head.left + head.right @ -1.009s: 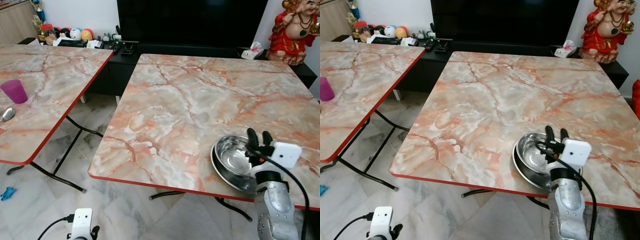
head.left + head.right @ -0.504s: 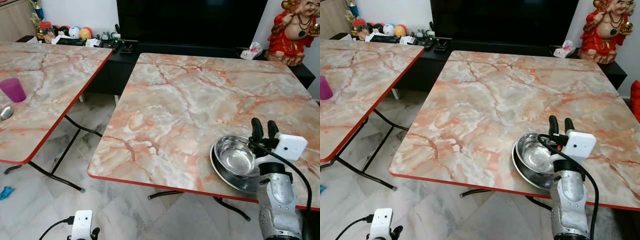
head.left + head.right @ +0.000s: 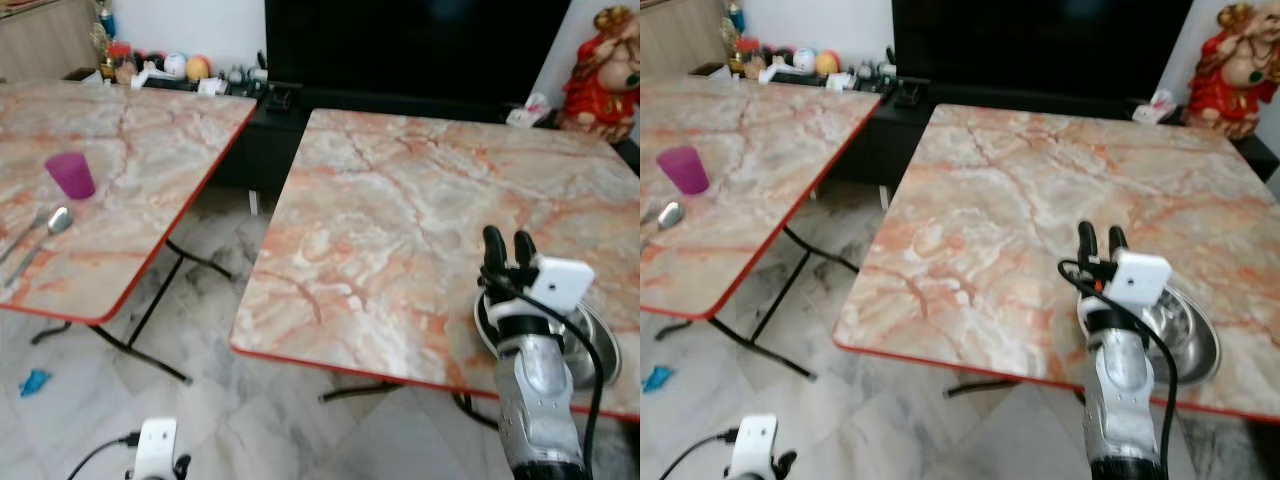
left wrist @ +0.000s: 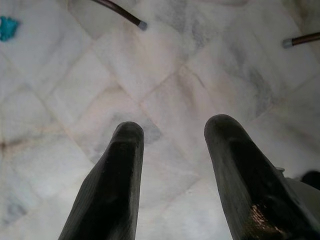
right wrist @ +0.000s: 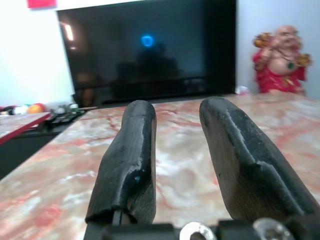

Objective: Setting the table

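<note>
Right eye view: steel bowl point(image 3: 1188, 330) in a steel plate point(image 3: 1206, 362), near edge of marble table point(image 3: 990, 230), lying just behind and to the right of my right gripper point(image 3: 1095, 239). My right fingers point forward, slightly parted, empty. My left gripper point(image 4: 172, 132) hangs low over the floor tiles point(image 4: 165, 70), fingers apart.

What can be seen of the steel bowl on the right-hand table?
The steel bowl is shiny metal, upright and looks empty, nested in a wider steel dish. It sits near the front edge of the marble-patterned table. The right gripper, fingers apart and pointing forward, stands in front of it and hides its left side; whether they touch cannot be told.
</note>
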